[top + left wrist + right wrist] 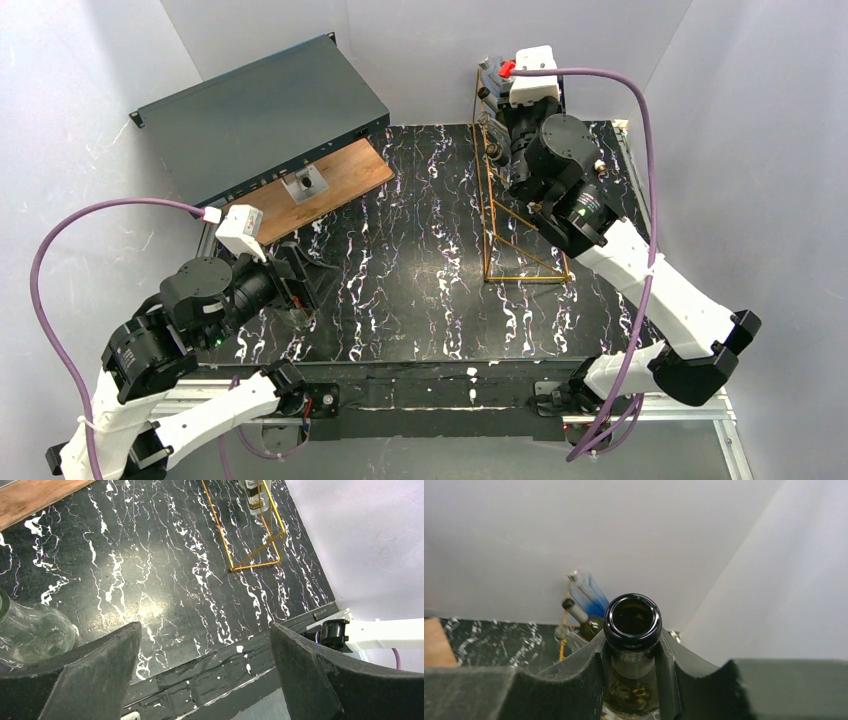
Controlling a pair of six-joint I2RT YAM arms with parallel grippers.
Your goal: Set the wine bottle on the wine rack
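wine bottle: dark glass one (632,617), mouth open and facing the wrist cam. It was up at the far end of the wine rack (488,220), on the side toward the right wall. Couldn't tell if it was resting on a rung or just hanging in the grip, and from the top cam the arm hid it.

right gripper: the right gripper (632,655) was clamped on the bottle's neck just under the lip, with one of the fingers (589,665) on each side and no gap showing.

wine rack: thin gold wire frame, triangular, standing on the table on the right half, well over from the left arm.

other bottles: a blue bottle (591,592) and a dark bottle with a pale top (576,614) poked out at the rack's far end, just behind the held one. A clear bottle (255,495) sat inside the frame.

left gripper: the left gripper (205,675) was wide open with nothing between the pads, high over the table's near-left part, well apart from the rack.

glass vessel: a clear rounded glass vessel (30,635) was right beside the left finger, on the side away from the rack.

table: black marble-look top (420,260) under the rack.

wooden board: the board (345,170) lay at the far left, across the table from the rack, with a small grey bracket (305,183) on it.

grey box: the dark metal box (260,120) sat tilted behind the board.
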